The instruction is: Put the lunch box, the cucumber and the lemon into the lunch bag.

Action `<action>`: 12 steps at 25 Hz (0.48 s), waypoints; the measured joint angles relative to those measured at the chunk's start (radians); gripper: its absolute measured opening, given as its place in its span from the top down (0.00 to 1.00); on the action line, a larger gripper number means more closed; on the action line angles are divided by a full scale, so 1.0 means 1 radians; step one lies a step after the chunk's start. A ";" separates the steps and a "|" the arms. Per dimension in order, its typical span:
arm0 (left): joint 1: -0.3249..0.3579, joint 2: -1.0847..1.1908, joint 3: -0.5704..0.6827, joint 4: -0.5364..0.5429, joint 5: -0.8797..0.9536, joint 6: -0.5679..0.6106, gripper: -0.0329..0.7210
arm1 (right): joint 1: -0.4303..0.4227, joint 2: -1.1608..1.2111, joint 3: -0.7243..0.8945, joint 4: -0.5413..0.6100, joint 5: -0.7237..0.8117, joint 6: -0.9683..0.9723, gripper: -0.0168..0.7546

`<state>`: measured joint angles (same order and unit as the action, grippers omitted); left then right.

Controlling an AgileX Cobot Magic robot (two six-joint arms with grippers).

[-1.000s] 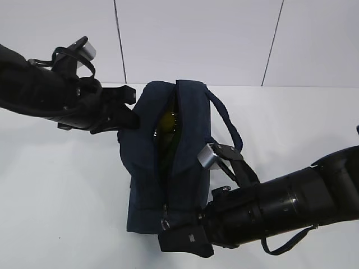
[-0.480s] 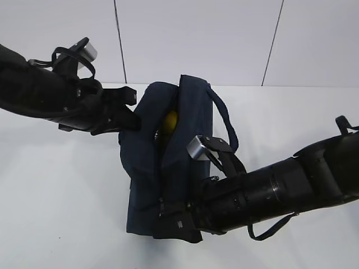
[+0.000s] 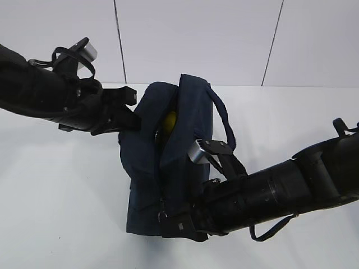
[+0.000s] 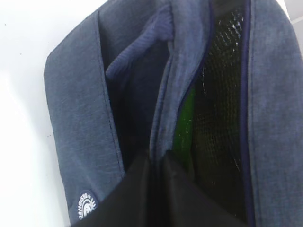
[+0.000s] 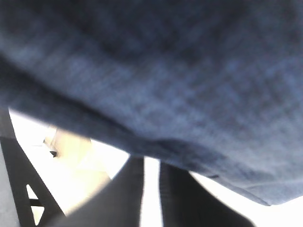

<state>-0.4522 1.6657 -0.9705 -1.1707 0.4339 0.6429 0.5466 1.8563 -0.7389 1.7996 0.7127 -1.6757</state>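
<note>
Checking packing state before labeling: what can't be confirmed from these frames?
- Lunch box: not seen in any view; the lunch bag walls hide the interior.
- Cucumber: only a green sliver in the left wrist view.
- Right hand: right wrist view blurred, fabric fills it; grip unclear.
- Left hand: grip unclear.

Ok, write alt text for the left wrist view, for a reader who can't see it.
Close-up of the navy lunch bag, its top gaping open beside dark mesh lining, with a strip of the green cucumber showing inside. The left gripper's black fingers fill the bottom edge, apparently pinching the fabric at the opening. A round logo patch sits at lower left.
</note>
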 joint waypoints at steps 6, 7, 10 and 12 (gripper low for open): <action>0.000 0.000 0.000 0.000 0.000 0.000 0.95 | 0.000 0.000 0.000 0.002 -0.002 0.000 0.89; 0.000 0.000 0.000 0.000 0.000 0.000 0.95 | 0.000 0.000 0.000 0.002 -0.003 0.001 0.95; 0.000 0.000 0.000 0.000 0.000 0.000 0.95 | 0.000 0.000 0.000 0.003 -0.005 0.004 0.95; 0.000 0.000 0.000 0.000 0.000 0.000 0.95 | 0.000 0.000 0.000 0.003 -0.005 0.015 0.95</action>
<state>-0.4522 1.6657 -0.9705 -1.1707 0.4339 0.6429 0.5466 1.8563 -0.7389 1.8021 0.7081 -1.6611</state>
